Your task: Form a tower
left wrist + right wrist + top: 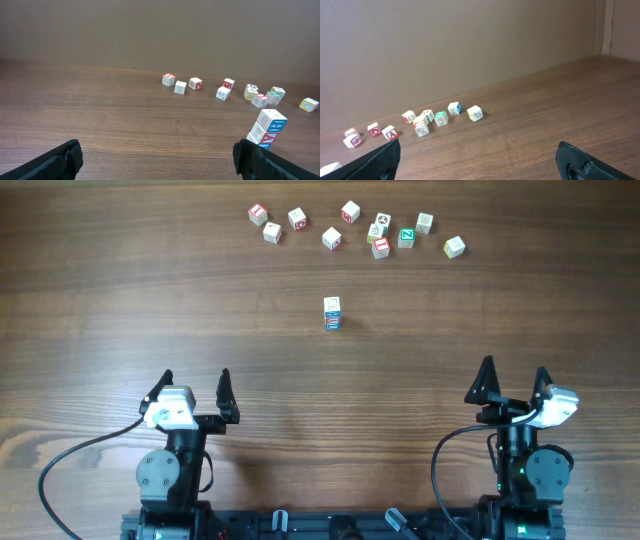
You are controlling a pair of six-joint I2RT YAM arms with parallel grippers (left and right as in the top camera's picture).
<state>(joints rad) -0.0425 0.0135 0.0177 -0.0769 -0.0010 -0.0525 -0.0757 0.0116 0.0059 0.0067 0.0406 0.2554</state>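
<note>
Worktop (100, 310): brown wood grain, carrying everything; a plain tan wall is showing behind it in both wrist views.
Tower (332, 312): standing upright mid-worktop, btwn the two arms' reach, prob. so either arm can be adding to it. At least two cubes, w/ blue prints showing.
Loose cubes (350, 212): lying scattered along the far side, well apart from the tower, prob. serving as stock.
Left jaws: hanging spread wide, gripping nothing, sitting at the near edge.
Right jaws: likewise spread and empty, sitting at the near edge.
Stage: looking like a short stack up, w/ the next cube needing fetching from the far row.
Risk: narrow stack, prob. tipping if nudged.
</note>
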